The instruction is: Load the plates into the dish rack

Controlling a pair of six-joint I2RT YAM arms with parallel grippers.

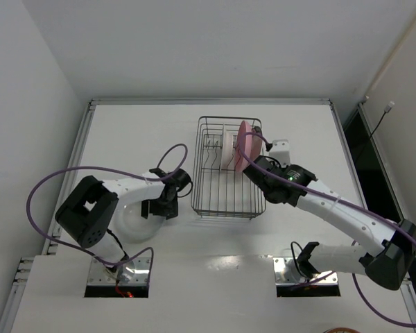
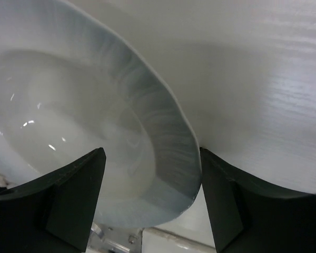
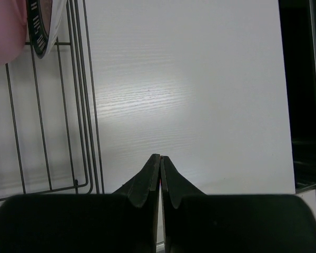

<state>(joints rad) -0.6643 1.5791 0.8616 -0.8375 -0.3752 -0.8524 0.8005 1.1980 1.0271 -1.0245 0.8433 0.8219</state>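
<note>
**Last plate flat on the table, left fingers wide over its rim**

Found the translucent plate lying flat on the table, left of the dish rack and apart from it. Judged it light, rigid and glossy: likely slick under hard pads, and breakable if dropped or knocked against wire. Noted a shallow well and a broad sloped rim. Picked the rim as the only sensible place to grab. Would have pinched across it, one finger on top and one under the edge, deep enough not to lever out when tipped upright.

Saw the left gripper right over that rim, fingers spread wide, one above the well and the other outside the edge on the table side. Couldn't tell whether either pad touched the plate. Pinched nothing.

Counted three plates in the rack, all standing on edge toward its far end: a whitish plate, a pink plate and a patterned-rim plate. Read that as three of four loaded, with the near slots free.

Spotted the right gripper at the rack's right side, fingers pressed together, holding nothing.

Flagged two risks: squirting the plate sideways by closing on a slick slope, and struggling to get a finger under an edge lying flat on the table.
</note>
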